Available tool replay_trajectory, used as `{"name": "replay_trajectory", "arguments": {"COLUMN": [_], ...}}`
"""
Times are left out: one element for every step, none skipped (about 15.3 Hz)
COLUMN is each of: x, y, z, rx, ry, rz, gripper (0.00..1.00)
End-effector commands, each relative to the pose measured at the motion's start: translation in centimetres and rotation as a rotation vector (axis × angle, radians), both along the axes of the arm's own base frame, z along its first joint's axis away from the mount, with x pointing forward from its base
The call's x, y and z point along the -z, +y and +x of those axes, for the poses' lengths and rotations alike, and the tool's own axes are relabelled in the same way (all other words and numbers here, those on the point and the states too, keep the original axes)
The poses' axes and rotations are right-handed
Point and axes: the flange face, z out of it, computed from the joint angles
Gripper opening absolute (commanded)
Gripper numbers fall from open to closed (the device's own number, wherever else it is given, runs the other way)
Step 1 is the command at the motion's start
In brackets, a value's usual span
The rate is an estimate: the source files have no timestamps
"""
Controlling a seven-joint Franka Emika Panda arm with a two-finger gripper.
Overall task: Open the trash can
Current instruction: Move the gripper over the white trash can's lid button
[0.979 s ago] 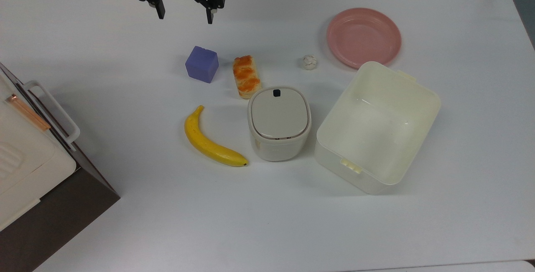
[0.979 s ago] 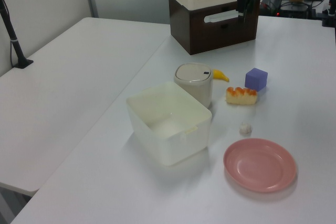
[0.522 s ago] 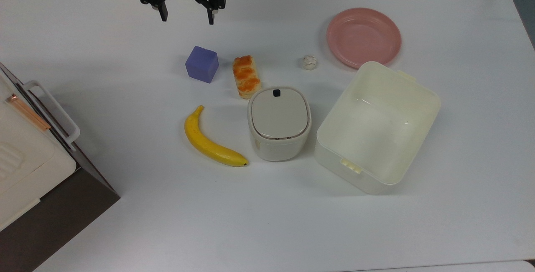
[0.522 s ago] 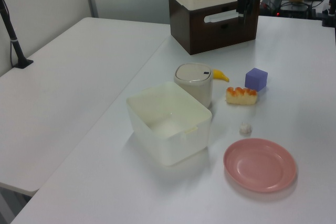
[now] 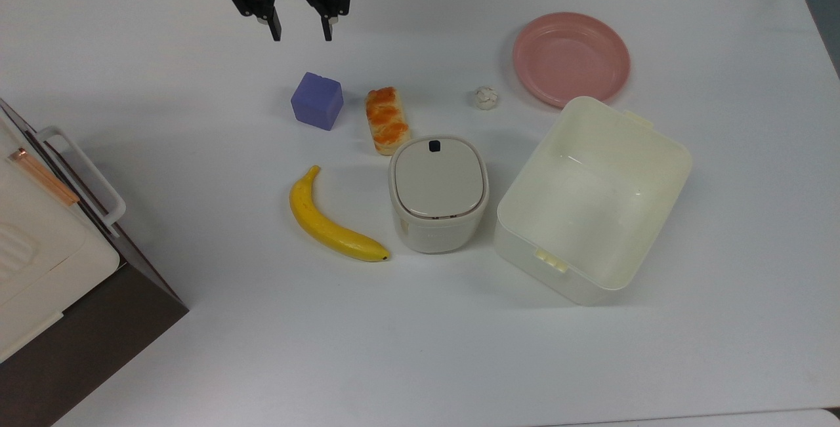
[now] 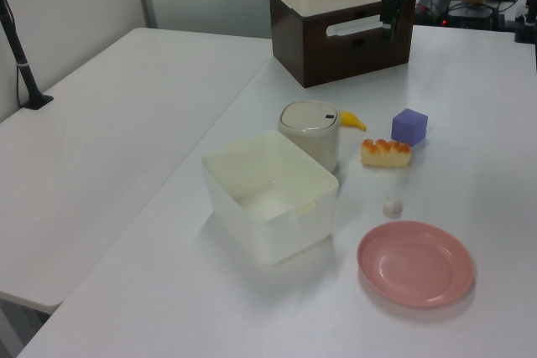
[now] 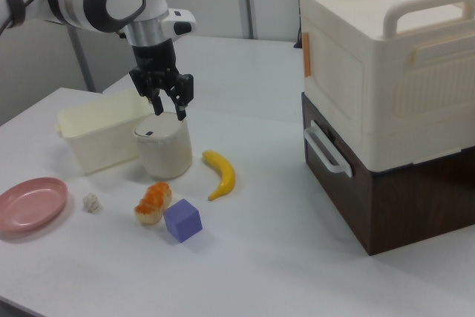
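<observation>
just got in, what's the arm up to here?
A Franka arm is set up to open the trash can, which sits lid shut mid-table between the banana and the open tub. The claw is empty, fingers apart, hanging above the table near the top view's upper edge, beyond the purple cube and the bread. It is touching nothing. The black button on the lid is unpressed as far as I can see.

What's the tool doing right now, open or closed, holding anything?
Tool: open, holding nothing, in the air away from the trash can.
</observation>
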Motion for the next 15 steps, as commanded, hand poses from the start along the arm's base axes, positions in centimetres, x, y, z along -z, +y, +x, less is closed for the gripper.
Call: {"name": "replay_trajectory", "arguments": {"x": [-0.7, -1.1, -1.2, -1.0, -0.5, -0.2, -0.3, -0.1, 1.0, 1.7, 2.6, 3.5, 4.4, 5.8, 6.8], "y": [2.9, 4.3, 5.4, 6.7, 7.8, 8.7, 9.3, 9.7, 10.6, 11.6, 12.1, 12.7, 13.5, 14.3, 14.8], "z": [0.4, 0.9, 1.4, 1.9, 2.5, 2.9, 3.1, 3.3, 3.8, 4.1, 4.6, 5.0, 5.4, 5.8, 6.0], "rx": [-0.066, -0.083, -0.100, -0.118, -0.125, -0.125, -0.127, -0.132, -0.141, -0.154, -0.159, -0.164, -0.174, -0.183, -0.191], "ry": [-0.027, -0.076, -0.113, -0.140, -0.160, -0.177, -0.195, -0.202, -0.187, -0.182, -0.183, -0.188, -0.187, -0.169, -0.155], "rz": [0.050, 0.064, 0.065, 0.067, 0.077, 0.095, 0.106, 0.105, 0.102, 0.100, 0.096, 0.092, 0.089, 0.081, 0.074], "gripper": [0.24, 0.16, 0.10, 0.05, 0.00, 0.00, 0.00, 0.00, 0.00, 0.00, 0.00, 0.00, 0.00, 0.00, 0.00]}}
